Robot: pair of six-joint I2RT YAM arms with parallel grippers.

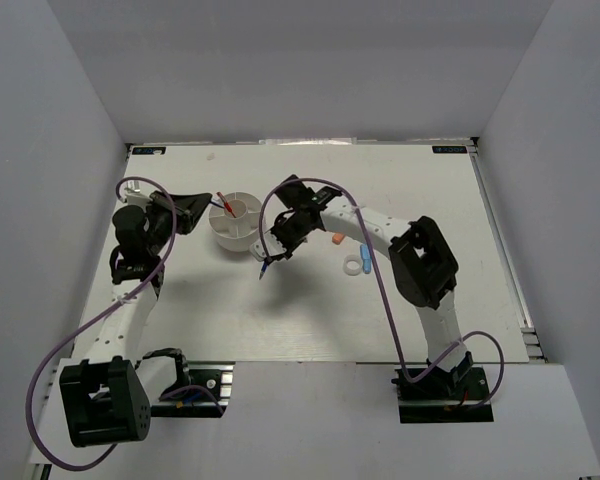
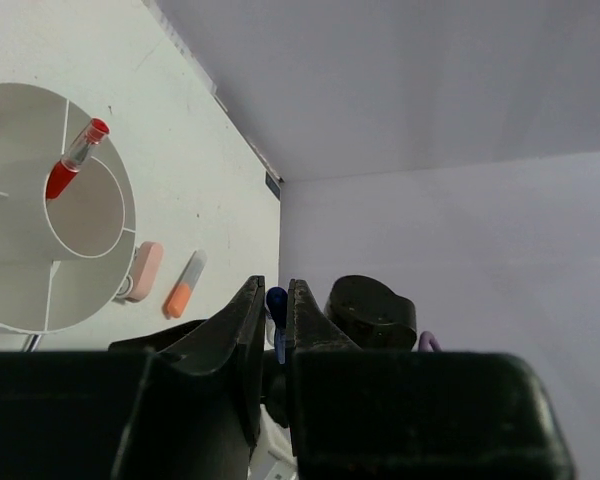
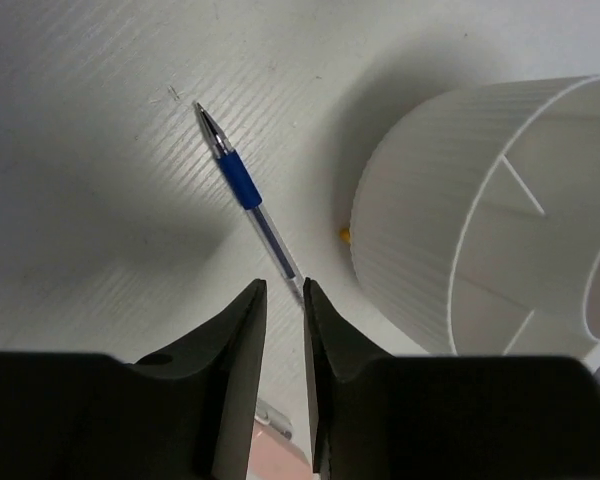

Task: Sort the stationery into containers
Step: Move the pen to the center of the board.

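Observation:
The round white tub (image 1: 242,234) stands left of centre, its radial walls visible in the left wrist view (image 2: 50,255). A red pen (image 2: 73,162) leans in one compartment. My left gripper (image 2: 275,287) hovers just left of the tub (image 1: 206,208) and is shut on a thin blue pen (image 2: 276,303). Another thin blue pen (image 3: 245,190) lies on the table beside the tub's wall (image 3: 420,210). Its rear end reaches the tips of my right gripper (image 3: 283,286), whose jaws stand slightly apart. From above, that pen (image 1: 267,267) shows below the right gripper (image 1: 281,247).
An orange-white stick (image 2: 183,287) and a pinkish clip (image 2: 145,270) lie just past the tub. A white ring (image 1: 353,266) and a light-blue eraser (image 1: 366,256) lie in the crook of the right arm. White walls enclose the table on three sides.

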